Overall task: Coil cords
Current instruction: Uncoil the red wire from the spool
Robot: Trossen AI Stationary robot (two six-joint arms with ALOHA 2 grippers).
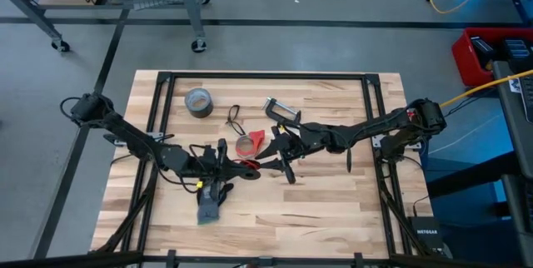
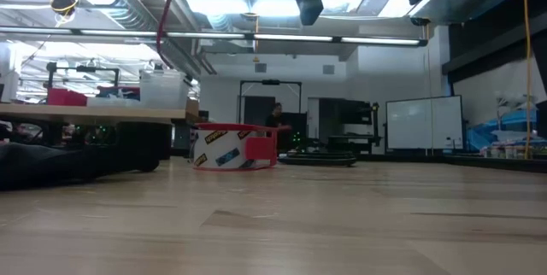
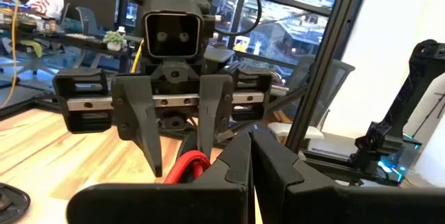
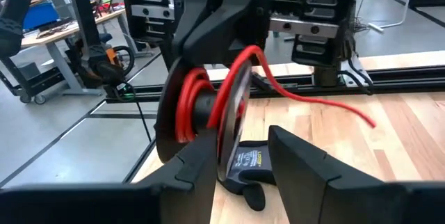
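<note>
Red cord (image 4: 186, 109) wound in loops on a black spool in the closed fingers of the left gripper (image 1: 223, 166), above mid-table, loose end trailing over the wood. Right gripper (image 1: 279, 153) just beside, facing it, jaws parted, holding nothing. Black cord (image 1: 234, 119) looped near the grey tape roll (image 1: 198, 101). Glove (image 1: 210, 204) beneath the left gripper.

Glove (image 1: 209, 205), tape ring (image 1: 245, 146) beneath claws.

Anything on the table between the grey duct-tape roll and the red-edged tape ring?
Yes: the high view shows the looped black cord lying on the table between the grey duct-tape roll and the red-edged tape ring.
</note>
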